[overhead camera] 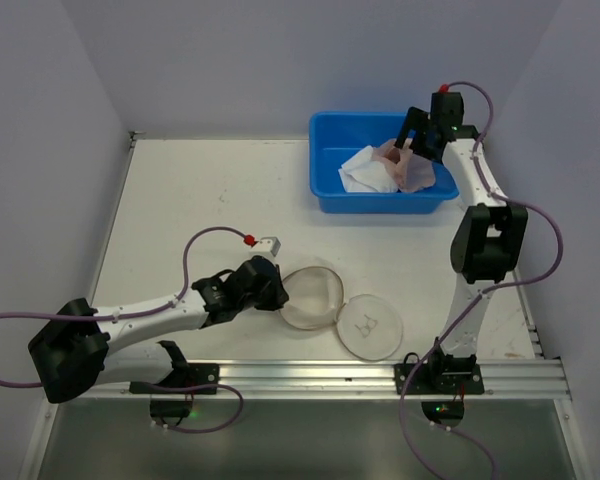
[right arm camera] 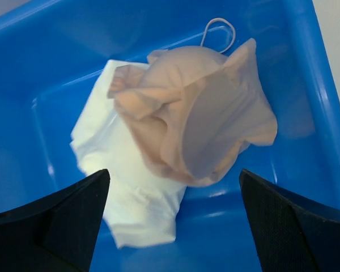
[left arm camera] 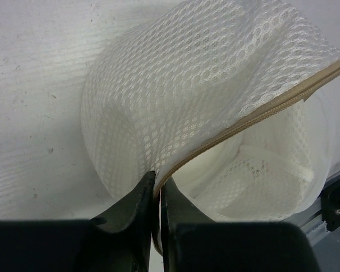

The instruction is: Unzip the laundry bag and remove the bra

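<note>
Where the left tool [left arm camera: 157, 182] meets the laundry bag [overhead camera: 308, 298], its two fingers are pressed together on the tan zipper band [left arm camera: 260, 110] itself, pinning the bag near the front edge of the table [overhead camera: 200, 190]. That band gapes wide. The round lid [overhead camera: 372, 325] with the small bra outline lies flopped open to the right, touching the bag's body. Inside I see only white mesh, though the far inside is shadowed, so it looks empty rather than surely so. Farther right and back, the bra [right arm camera: 198, 130] lies in the blue tub [overhead camera: 330, 135], draped over a white cloth [right arm camera: 130, 215]. Above it the right tool [right arm camera: 174, 175] hangs with fingers spread wide, holding nothing. By my reading both unzipping and removal are done; only letting go of the bag and pulling back seem left.
</note>
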Controlling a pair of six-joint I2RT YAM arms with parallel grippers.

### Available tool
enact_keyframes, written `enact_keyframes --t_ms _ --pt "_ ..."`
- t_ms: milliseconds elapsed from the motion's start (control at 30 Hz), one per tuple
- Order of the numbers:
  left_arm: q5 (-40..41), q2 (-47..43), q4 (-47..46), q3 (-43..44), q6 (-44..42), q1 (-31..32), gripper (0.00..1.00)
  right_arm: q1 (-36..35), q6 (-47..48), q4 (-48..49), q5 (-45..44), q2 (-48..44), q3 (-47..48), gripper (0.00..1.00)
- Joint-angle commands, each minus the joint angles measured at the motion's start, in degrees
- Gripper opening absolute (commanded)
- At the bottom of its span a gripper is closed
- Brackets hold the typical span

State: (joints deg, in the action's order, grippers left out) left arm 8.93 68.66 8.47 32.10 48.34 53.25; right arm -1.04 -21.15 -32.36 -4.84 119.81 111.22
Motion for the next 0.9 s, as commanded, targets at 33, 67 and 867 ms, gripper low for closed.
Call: enact_keyframes --t_ms 33,67,867 --pt "0.2 0.0 0.0 3.8 -2.0 -0.5 0.15 -1.2 0.0 -1.6 4.5 -18.9 -4.4 0.99" --pt "0.2 0.0 0.1 4.7 -2.4 -0.7 0.16 -1.5 0.0 -1.7 4.7 -21.4 -6.3 0.99" --pt "0.7 4.5 -1.7 7.3 -4.0 -7.8 0.18 -12.4 -19.7 5.0 20.7 -79.7 -88.6 0.97"
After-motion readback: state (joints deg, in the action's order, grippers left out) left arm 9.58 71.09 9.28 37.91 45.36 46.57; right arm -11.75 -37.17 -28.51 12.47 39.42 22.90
